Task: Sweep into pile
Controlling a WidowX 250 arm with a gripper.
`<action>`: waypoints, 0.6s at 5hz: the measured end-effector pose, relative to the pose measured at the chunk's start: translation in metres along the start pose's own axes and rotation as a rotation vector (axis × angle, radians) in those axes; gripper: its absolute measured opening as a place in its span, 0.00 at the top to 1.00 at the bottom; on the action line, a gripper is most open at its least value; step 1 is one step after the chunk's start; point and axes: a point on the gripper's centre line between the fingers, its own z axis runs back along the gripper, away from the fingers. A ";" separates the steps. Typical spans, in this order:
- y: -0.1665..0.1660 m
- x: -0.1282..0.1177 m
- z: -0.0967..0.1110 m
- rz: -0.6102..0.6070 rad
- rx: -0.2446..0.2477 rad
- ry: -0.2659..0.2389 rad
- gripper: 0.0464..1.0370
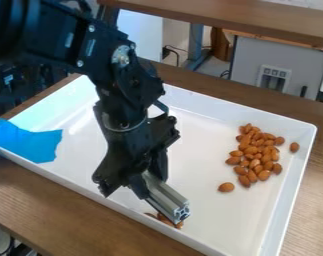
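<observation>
The black gripper (147, 175) hangs over the near side of a white tray (210, 112), its fingers closed around a grey metal bar (165, 196) that slants down toward the near wall. A few almonds (179, 224) lie at the bar's lower end, partly hidden by it. Toward the tray's right side sits a cluster of almonds (258, 154). One almond (226, 187) rests apart at the cluster's near left, and another almond (294, 147) lies to its right, close to the right wall.
Blue tape (27, 141) covers the tray's left corner. The tray's raised walls enclose the work area on a brown wooden table (70, 207). Behind stand another wooden surface (257, 17) and a grey cabinet (247, 60).
</observation>
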 end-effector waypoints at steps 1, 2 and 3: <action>0.002 0.000 -0.007 0.043 0.050 0.023 0.69; 0.004 0.000 -0.004 0.070 0.072 0.028 0.69; 0.004 -0.002 -0.002 0.076 0.091 0.012 0.69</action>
